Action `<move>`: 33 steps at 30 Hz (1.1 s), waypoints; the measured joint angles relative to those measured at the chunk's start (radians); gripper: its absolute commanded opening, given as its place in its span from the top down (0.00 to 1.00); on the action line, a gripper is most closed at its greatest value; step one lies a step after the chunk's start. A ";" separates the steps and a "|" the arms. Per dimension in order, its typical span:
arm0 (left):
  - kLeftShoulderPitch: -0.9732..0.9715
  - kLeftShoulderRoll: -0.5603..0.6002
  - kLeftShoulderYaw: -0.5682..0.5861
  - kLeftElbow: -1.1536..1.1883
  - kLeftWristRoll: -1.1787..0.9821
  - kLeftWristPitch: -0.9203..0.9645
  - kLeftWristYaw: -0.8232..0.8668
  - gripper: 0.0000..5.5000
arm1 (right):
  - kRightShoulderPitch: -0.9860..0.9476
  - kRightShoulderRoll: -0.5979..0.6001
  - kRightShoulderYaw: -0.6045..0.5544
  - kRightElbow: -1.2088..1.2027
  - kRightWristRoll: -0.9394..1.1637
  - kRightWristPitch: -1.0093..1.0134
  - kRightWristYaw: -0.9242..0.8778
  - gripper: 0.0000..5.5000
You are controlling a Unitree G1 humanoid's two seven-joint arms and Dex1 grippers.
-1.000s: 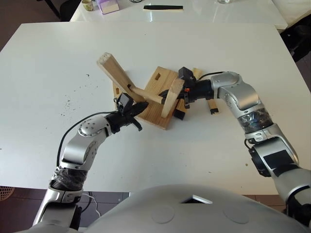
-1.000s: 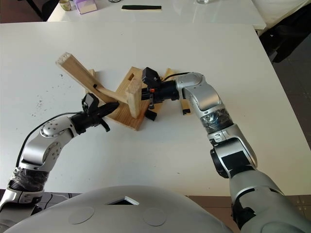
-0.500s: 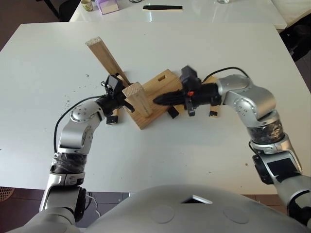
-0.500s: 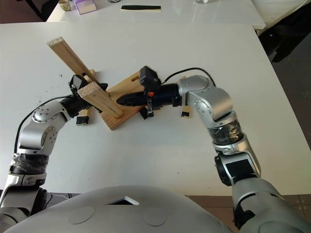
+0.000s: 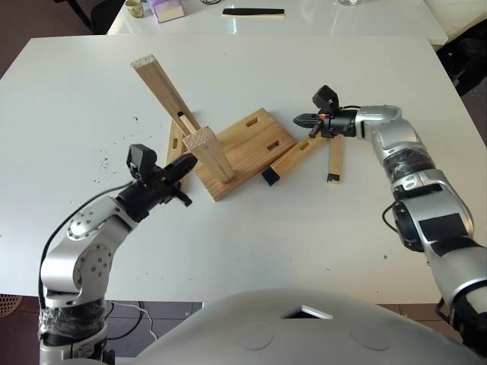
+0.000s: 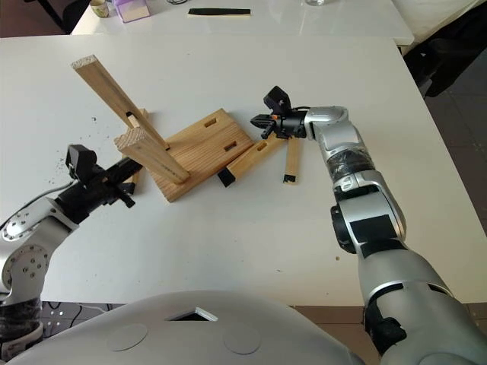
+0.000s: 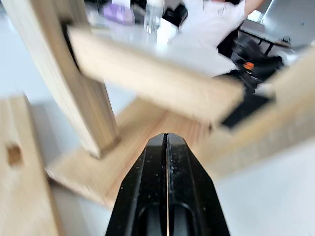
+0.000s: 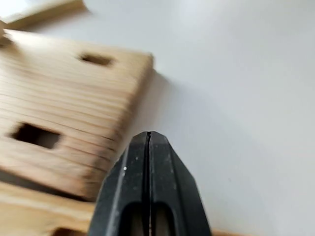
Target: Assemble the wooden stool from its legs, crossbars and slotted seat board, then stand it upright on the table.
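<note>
The slotted seat board [image 5: 255, 141] lies flat mid-table with two legs in it: a long leg [image 5: 161, 87] leaning back-left and a nearer leg [image 5: 209, 153], joined by a crossbar. Two loose sticks with black ends lie to the right, one [image 5: 293, 157] against the board and one [image 5: 335, 156] beyond it. Another stick [image 5: 176, 141] lies to the left of the board. My left gripper [image 5: 185, 166] is shut and empty, just left of the nearer leg and clear of it. My right gripper [image 5: 300, 119] is shut and empty, above the table beside the board's right corner [image 8: 142, 64].
Dark crumbs [image 5: 103, 161] dot the table at the left. A second table behind holds a black strip [image 5: 253, 11], a purple box [image 5: 169, 8] and a small jar [image 5: 137, 7]. The table's front and far right are bare white surface.
The seat board with its legs turned left, then settled. My left gripper drew back toward me. My right gripper pulled off the board, back and to the right.
</note>
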 measured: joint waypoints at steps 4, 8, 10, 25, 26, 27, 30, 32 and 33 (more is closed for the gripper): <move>0.066 0.035 0.012 -0.014 0.024 0.007 0.003 1.00 | -0.039 0.035 -0.022 0.096 -0.033 -0.057 0.000 1.00; 0.078 0.031 -0.082 -0.036 0.042 0.025 -0.002 1.00 | -0.046 0.044 -0.025 0.135 -0.069 -0.066 0.020 1.00; 0.057 0.021 -0.155 -0.031 0.076 0.030 0.006 1.00 | -0.047 0.062 -0.023 0.142 -0.086 -0.066 0.056 1.00; -0.063 -0.005 -0.217 0.188 0.214 -0.049 0.024 1.00 | 0.001 0.004 -0.019 -0.022 -0.092 -0.032 0.558 1.00; -0.055 -0.005 -0.213 0.187 0.212 -0.054 0.017 1.00 | 0.003 -0.002 -0.029 -0.028 -0.090 -0.029 0.551 1.00; -0.042 -0.005 -0.207 0.182 0.209 -0.059 0.014 1.00 | -0.003 -0.007 -0.048 -0.026 -0.089 -0.029 0.522 1.00; 0.006 -0.005 -0.188 0.149 0.198 -0.059 0.006 1.00 | -0.050 -0.002 -0.098 0.011 -0.084 -0.044 0.414 1.00; 0.046 -0.007 -0.185 0.116 0.185 -0.059 -0.002 1.00 | -0.104 0.026 -0.125 0.040 -0.074 -0.064 0.346 1.00; 0.061 -0.008 -0.185 0.106 0.183 -0.056 -0.003 1.00 | -0.135 0.057 -0.139 0.057 -0.069 -0.081 0.305 1.00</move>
